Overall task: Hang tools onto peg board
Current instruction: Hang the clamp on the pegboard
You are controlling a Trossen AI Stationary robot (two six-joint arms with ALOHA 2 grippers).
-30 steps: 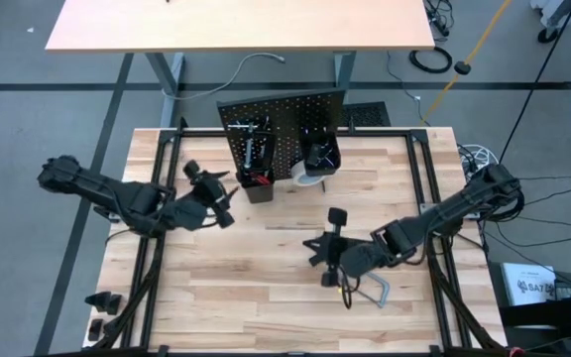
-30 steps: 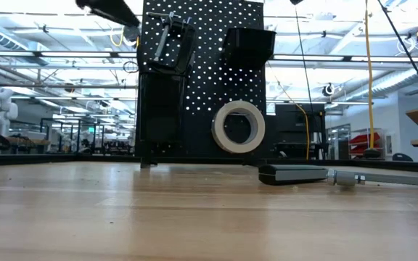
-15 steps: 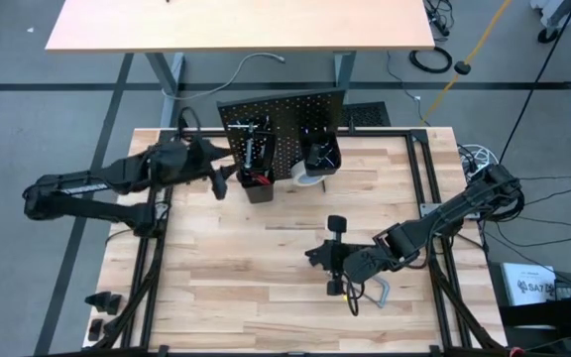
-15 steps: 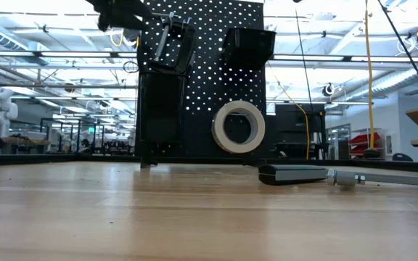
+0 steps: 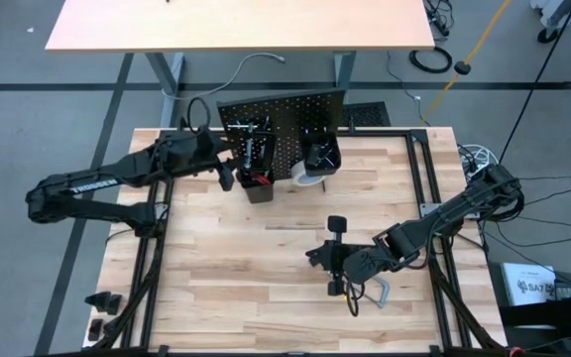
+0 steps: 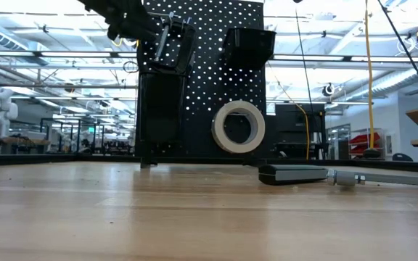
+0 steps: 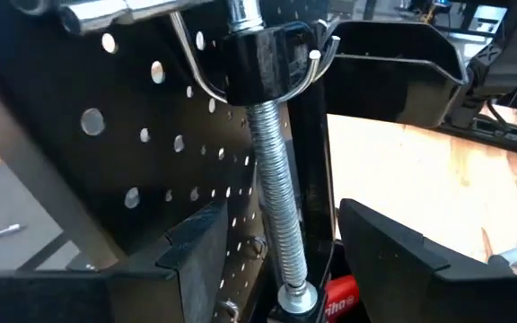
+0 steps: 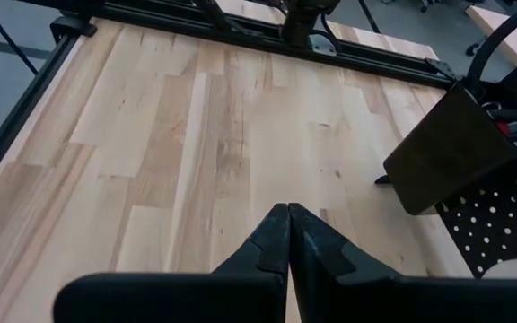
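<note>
The black peg board [image 5: 284, 124] stands at the table's far middle. A black C-clamp [image 7: 267, 63] hangs by its frame from a silver hook [image 7: 191, 67], and its threaded screw [image 7: 276, 197] points down. My left gripper [image 7: 285, 265] is open at the board's left part [image 5: 228, 174], still short of the screw, with the opening facing it. A white tape roll [image 6: 238, 127] hangs low on the board. A red-handled screwdriver [image 7: 335, 292] stands in the left bin [image 5: 256, 183]. My right gripper [image 8: 287, 233] is shut and empty above the table's middle [image 5: 312, 255].
The grey bar clamp [image 5: 370, 290] lies flat on the table under my right arm; it also shows in the low view [image 6: 296, 174]. A second black bin [image 5: 320, 154] sits on the board's right part. Black rails [image 5: 152, 248] run along the table's sides.
My left gripper has risen from over the table's left middle and gone toward the far edge and right, up to the peg board's left part, where it now points at the C-clamp's screw. My right gripper has shifted slightly toward the near edge.
</note>
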